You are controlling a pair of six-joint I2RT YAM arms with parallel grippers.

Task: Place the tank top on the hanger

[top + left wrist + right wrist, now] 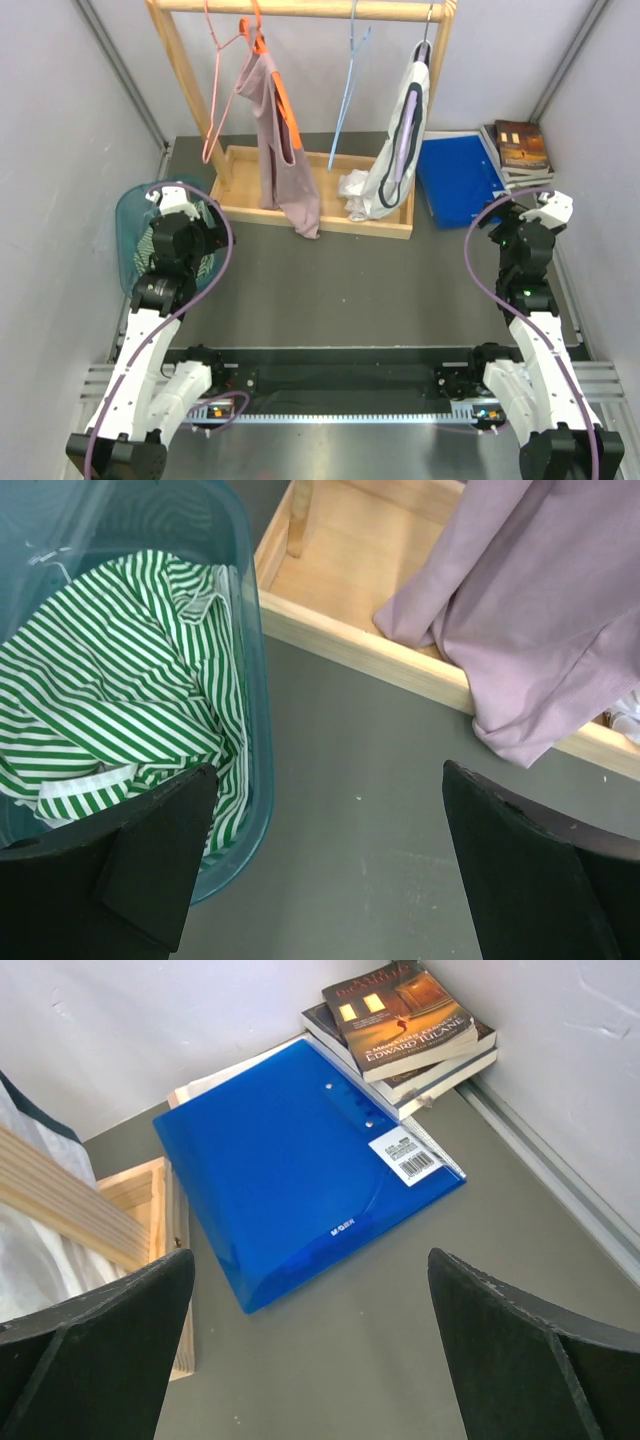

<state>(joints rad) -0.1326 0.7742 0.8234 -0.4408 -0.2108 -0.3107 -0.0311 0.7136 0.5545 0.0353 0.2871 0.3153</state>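
Pale grey walls (pixel 50 100), dark grey tabletop (pixel 380 290), wooden garment rack (pixel 300 8) at back.

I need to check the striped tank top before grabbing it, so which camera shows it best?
Left wrist: the tank top lies crumpled in the teal basket, stripes clear. Top external mostly hides it behind the left arm; right wrist misses it.

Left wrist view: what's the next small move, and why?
Probably shift the left gripper sideways over the teal basket and down onto the tank top: its jaws are open and empty, the top lies bunched in the basket, and the gripper is centred beside it, over the table.
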